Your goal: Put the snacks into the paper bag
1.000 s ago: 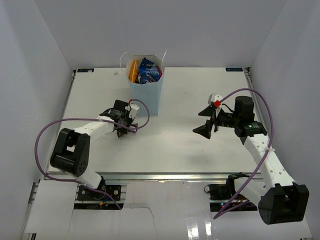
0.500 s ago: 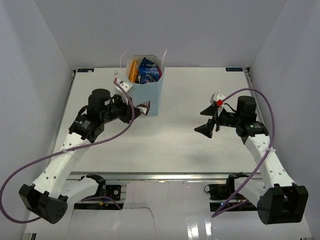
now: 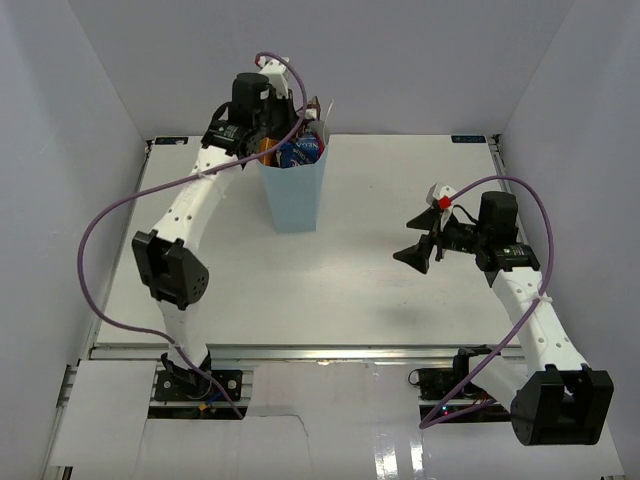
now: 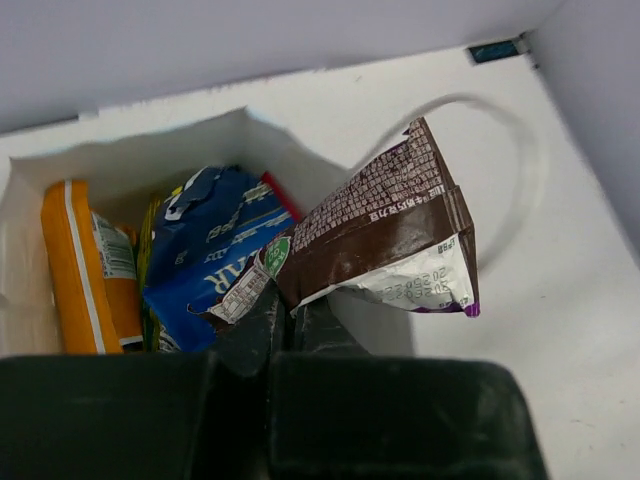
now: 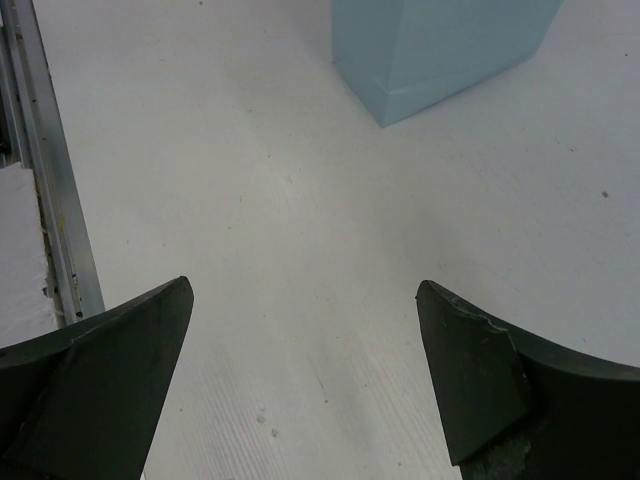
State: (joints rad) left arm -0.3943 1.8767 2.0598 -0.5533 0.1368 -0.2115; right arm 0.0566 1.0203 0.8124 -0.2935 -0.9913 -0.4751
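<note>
**Brown Bar Poised Over Bag, Packing Nearly Done**

The left end effector (image 4: 285, 322), pinched shut on a dark brown foil bar wrapper (image 4: 385, 225), hangs over the mouth of the tall light-blue paper bag (image 3: 292, 195) at 11 o'clock on the white tabletop (image 3: 350, 300). An orange chip bag (image 4: 75, 270) and a blue pouch (image 4: 215, 260) already sit inside. The right end effector (image 5: 305, 370) stands wide open at 3 o'clock, holding nothing. Only the bar's release appears to remain.

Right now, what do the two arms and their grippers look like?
The left arm and right arm have white links, black joint housings and a looping purple cable each. The left gripper and right gripper have dark tapered fingers; a small red tab sits on the right one.
</note>
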